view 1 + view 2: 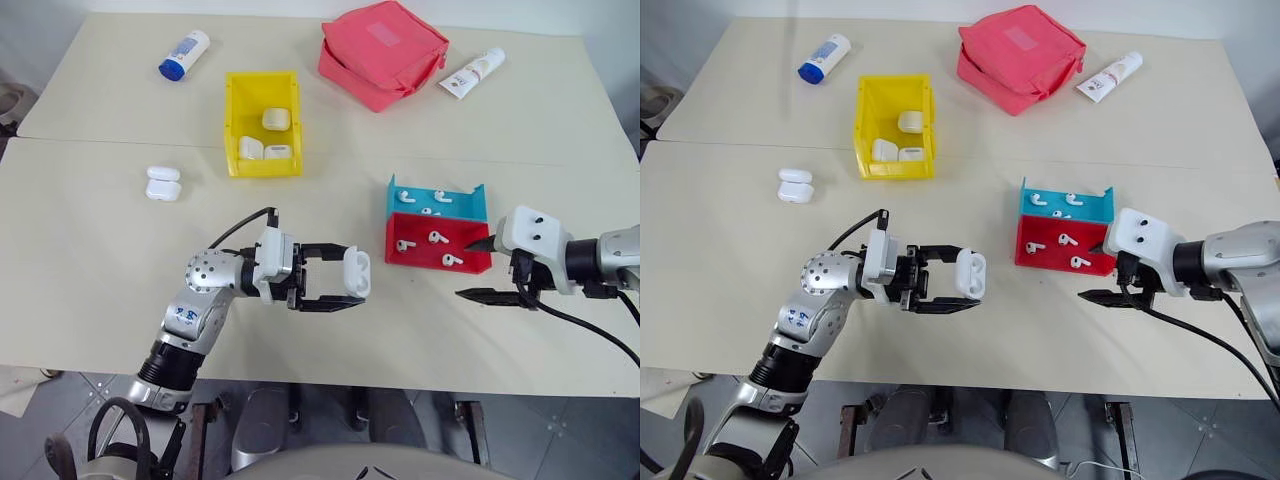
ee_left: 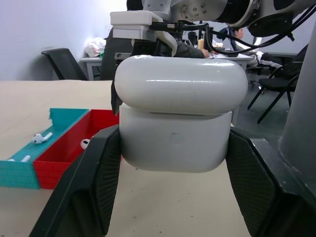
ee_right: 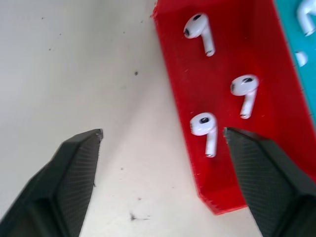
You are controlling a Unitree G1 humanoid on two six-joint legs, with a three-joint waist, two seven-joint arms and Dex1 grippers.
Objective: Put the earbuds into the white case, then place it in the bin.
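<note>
My left gripper (image 1: 350, 276) is shut on a white case (image 1: 357, 273), held well above the table's front middle; the left wrist view shows the case (image 2: 177, 118) squeezed between both fingers, lid on top. To the right stands my right gripper (image 1: 468, 270), open and holding nothing, by the front right corner of the red tray (image 1: 400, 262). Three earbuds (image 3: 205, 129) lie in that tray, and more earbuds (image 1: 442, 196) lie in the blue tray (image 1: 470, 205) behind it. The yellow bin (image 1: 233, 120) stands further back and holds three white cases (image 1: 276, 119).
Another white case (image 1: 163, 183) lies on the table left of the bin. A pink pouch (image 1: 383, 52), a white tube (image 1: 472, 73) and a blue-capped white bottle (image 1: 184, 54) lie along the far side. The table's front edge runs close below both grippers.
</note>
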